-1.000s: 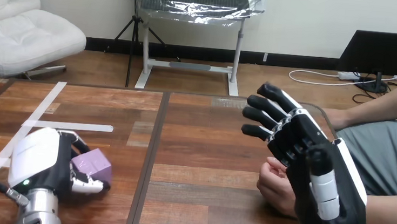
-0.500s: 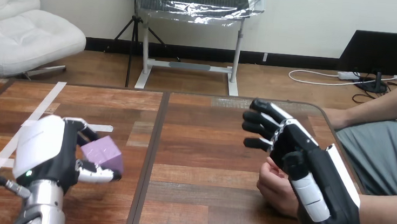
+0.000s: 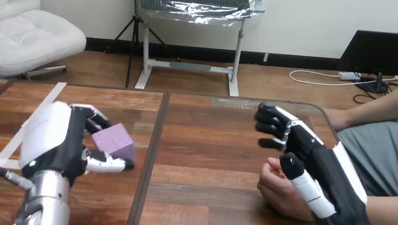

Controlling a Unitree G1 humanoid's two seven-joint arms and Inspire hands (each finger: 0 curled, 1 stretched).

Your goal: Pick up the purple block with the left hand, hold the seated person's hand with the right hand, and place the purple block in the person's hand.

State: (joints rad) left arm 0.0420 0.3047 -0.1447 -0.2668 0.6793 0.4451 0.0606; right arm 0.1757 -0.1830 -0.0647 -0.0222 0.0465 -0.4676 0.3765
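Head view looks down on a brown wooden bench [image 3: 211, 130] of plank-grained boards, split by a dark seam running away from the camera and crossed at its left by a strip of white tape [image 3: 52, 91]. From the bottom left rises the silver forearm of the left robot hand [image 3: 55, 143], black with a smooth white shell on its back. Its jointed fingers curl over the top of a pale purple block and its thumb hooks under the block's lower edge, so it is clenched around that block. From the bottom right comes the right robot hand [image 3: 322, 172], its back turned away from the camera. Its fingers are spread and only slightly bent, pointing up and left, and they grasp nothing, so it is released. The person's hand [image 3: 280, 187] lies as a loose fist on the bench near the right edge, just left of and partly behind the right robot hand, whose thumb crosses in front of it. Whether the two touch cannot be told. The purple block [image 3: 114, 140] sits left of the seam, between the left robot hand's fingers and thumb, and seems lifted off the boards. It is close to a cube with matte, smooth faces and crisp edges, so no long axis stands out. It is tilted, its lighter top face turned up towards the camera and one corner pointing right towards the seam, well apart from the person's hand.
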